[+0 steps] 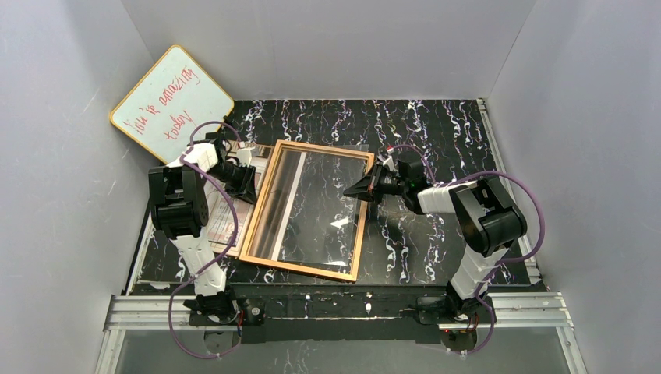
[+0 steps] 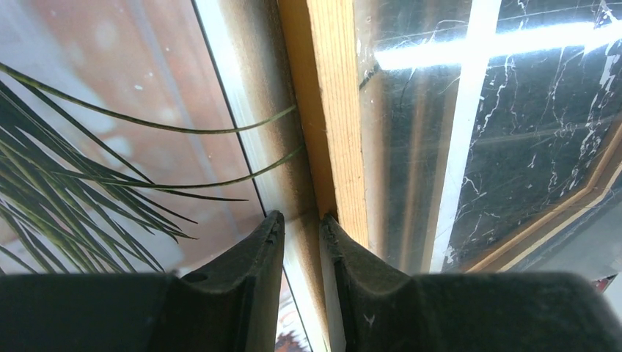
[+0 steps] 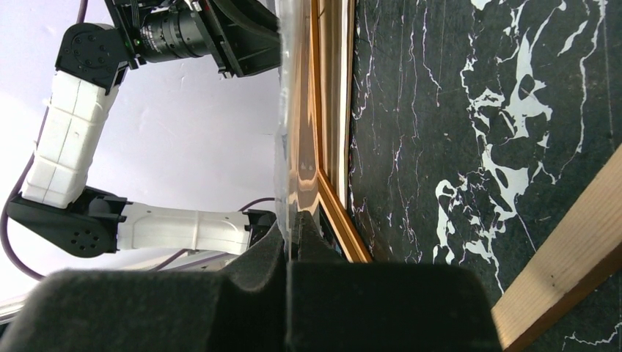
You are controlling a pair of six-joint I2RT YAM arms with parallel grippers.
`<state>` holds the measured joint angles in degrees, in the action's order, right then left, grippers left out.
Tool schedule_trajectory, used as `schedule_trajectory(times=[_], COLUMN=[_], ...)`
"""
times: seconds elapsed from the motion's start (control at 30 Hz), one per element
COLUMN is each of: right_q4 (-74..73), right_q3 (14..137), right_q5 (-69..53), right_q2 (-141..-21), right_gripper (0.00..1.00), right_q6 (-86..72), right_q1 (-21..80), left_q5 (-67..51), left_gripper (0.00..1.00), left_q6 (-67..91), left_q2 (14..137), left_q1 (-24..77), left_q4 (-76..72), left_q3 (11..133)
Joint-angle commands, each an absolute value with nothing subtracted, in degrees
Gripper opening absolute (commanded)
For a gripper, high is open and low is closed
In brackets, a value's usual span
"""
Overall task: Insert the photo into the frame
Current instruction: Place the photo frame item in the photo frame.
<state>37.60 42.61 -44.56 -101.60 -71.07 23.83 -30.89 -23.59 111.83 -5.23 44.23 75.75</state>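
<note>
Two grippers meet the frame (image 1: 296, 267) from opposite sides, and we see it lying at a slant in the middle of the black marbled table (image 1: 436, 132). The right gripper (image 1: 360, 189) sits at the frame's right rail. From its own wrist view, the right gripper (image 3: 292, 227) has its fingers pressed together on the edge of the clear pane (image 3: 290, 132), which runs edge-on straight into the grip. The orange-brown rail (image 3: 323, 110) lies just beside that sheet.

The left gripper (image 1: 248, 181) is about midway along the frame's left rail. In its wrist view we see the left gripper (image 2: 302, 224) with only a narrow gap between its fingers. The wooden rail (image 2: 334, 110) runs down to the right-hand finger (image 2: 334, 235), and we cannot tell whether anything is clamped there.

The photo (image 1: 226, 226) lies flat on the table under the left arm, along the frame's left side. Up close, the photo (image 2: 110, 88) shows its spiky plant leaves, and its pale margin reaches down to the left gripper's fingertips. A whiteboard (image 1: 171, 101) with red writing leans in the far left corner, well apart from both grippers.
</note>
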Motion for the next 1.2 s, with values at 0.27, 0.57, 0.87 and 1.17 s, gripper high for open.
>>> schedule_trajectory(times=[0.27, 0.57, 0.87, 1.17], right_q4=[36.97, 40.85, 38.95, 25.71], right_q3=[46.39, 46.16, 47.55, 48.91], right_q5=[-45.6, -46.4, -47.93, -45.5], right_q2=[-103.12, -104.27, -105.83, -103.96], right_gripper=[0.01, 0.01, 0.01, 0.27], right_q6=[-65.64, -62.97, -61.16, -52.6], right_q1=[25.28, 25.39, 25.79, 25.84], left_q5=[-32.61, -32.61, -32.4, -31.59], left_gripper=[0.23, 0.23, 0.23, 0.23], left_q6=[-23.99, -23.82, -23.95, -23.82], left_q2=[110.75, 110.82, 110.78, 110.81], left_q1=[-3.56, -3.6, -3.6, -3.6], left_q4=[46.23, 46.33, 46.65, 46.67], left_q3=[75.2, 75.26, 75.81, 75.64])
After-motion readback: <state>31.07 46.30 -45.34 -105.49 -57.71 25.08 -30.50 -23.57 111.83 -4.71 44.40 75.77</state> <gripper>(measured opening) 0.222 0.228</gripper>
